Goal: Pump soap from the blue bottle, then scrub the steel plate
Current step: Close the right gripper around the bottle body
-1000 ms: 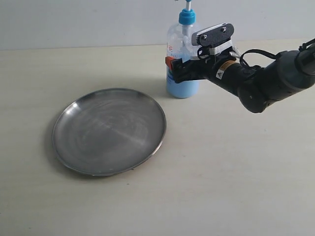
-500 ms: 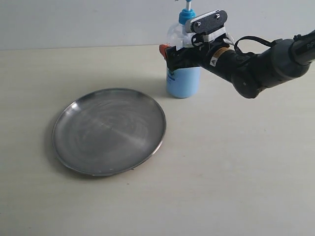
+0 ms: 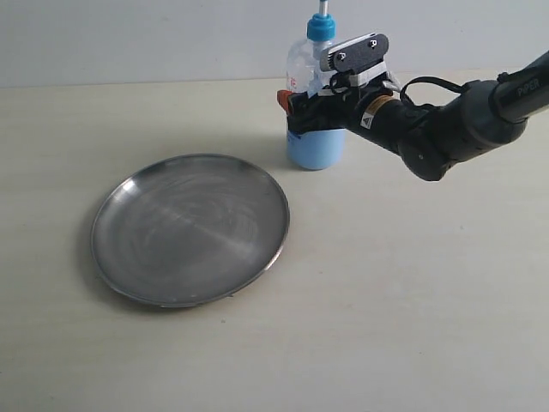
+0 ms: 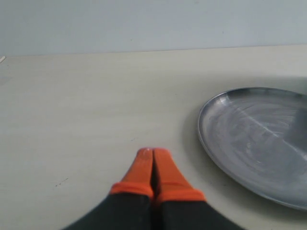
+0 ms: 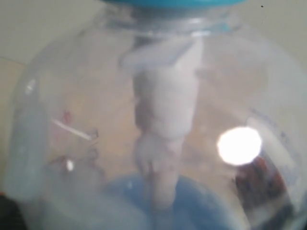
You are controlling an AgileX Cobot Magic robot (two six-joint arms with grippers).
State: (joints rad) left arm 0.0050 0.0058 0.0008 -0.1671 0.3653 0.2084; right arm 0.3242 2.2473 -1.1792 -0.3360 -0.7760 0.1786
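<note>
Right end effector (image 3: 302, 110) is now sitting further in on the blue bottle (image 3: 313, 137) vs a sec ago. It's been shifting sideways at about the same height, w/ one orange fingertip (image 3: 284, 98) showing past the bottle's plate-side edge. Jaws are standing wide, one each side of the body. Can't tell from either view whether they're pressing yet or just bracketing it. Right wrist view is filling up w/ clear plastic and the dip tube (image 5: 163, 120), so the bottle is sitting deep betw. the jaws.

Bottle is looking nudged a touch toward the steel plate (image 3: 190, 227) compared w/ before. It's still standing upright at the back of the counter (image 3: 412, 300), near the plate's far-right rim but not touching it.

Left end effector (image 4: 153, 154) is hanging well above the counter near the plate's rim, orange tips pressed together, holding nothing.

Meaning for the task: prob. the arm is just securing the bottle body, so pumping isn't starting yet. Blue collar (image 3: 322, 29) is sitting clear above the jaws, and the pump head is running out of the top of frame. Soap (image 3: 317, 156) is all sitting in the bottle's lower half, none showing on the plate, so both steps are looking still ahead.
</note>
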